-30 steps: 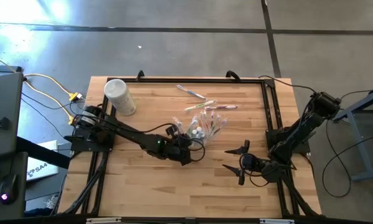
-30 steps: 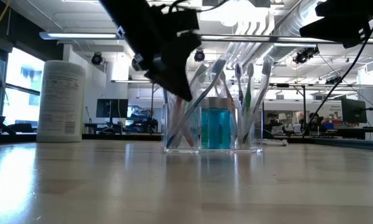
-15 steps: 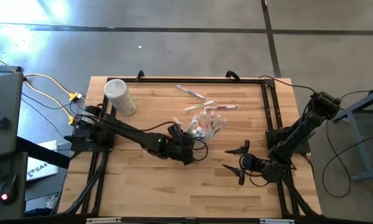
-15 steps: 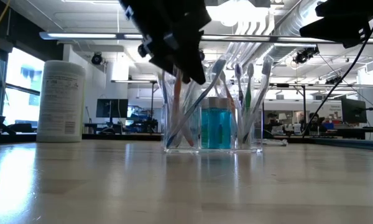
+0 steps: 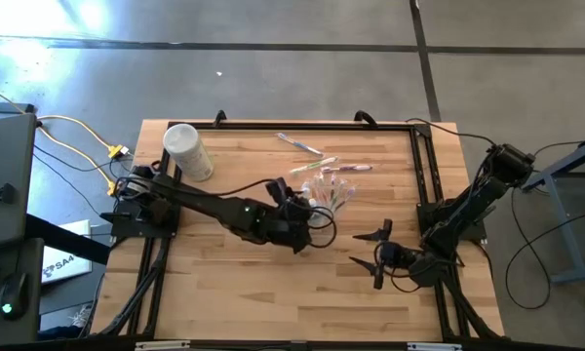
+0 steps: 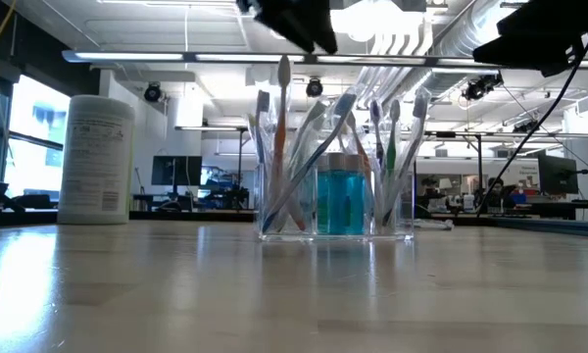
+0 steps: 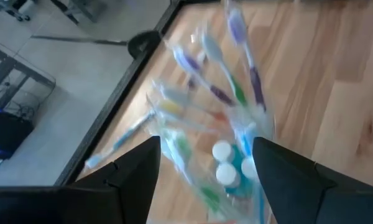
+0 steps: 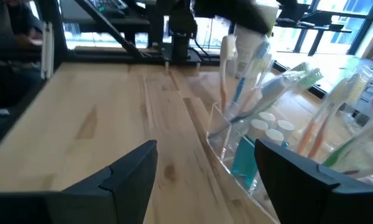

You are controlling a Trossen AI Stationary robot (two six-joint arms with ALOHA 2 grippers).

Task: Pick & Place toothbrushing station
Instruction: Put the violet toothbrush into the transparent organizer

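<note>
Left gripper (image 5: 309, 207): fingers (image 7: 133, 180) spread, hovering above the holder, nothing held.
Holder (image 6: 335, 201): clear plastic box, upright on the table (image 5: 234, 283) near its middle; toothbrushes (image 6: 283, 137) fan out of it, blue bottles (image 6: 341, 201) inside.
Right gripper (image 5: 378, 251): fingers apart, high over the table, well apart from the holder, facing it.
White tub (image 5: 187, 151): upright near the table's far left corner.
Loose toothbrushes (image 5: 300, 145): flat on the wood beyond the holder.

Dense printed lines on the label of the white tub (image 6: 97, 157), too small to read. Dark lettering on a white box (image 5: 57, 263) beside the table, partly cut off, not legible. Nothing else printed.
</note>
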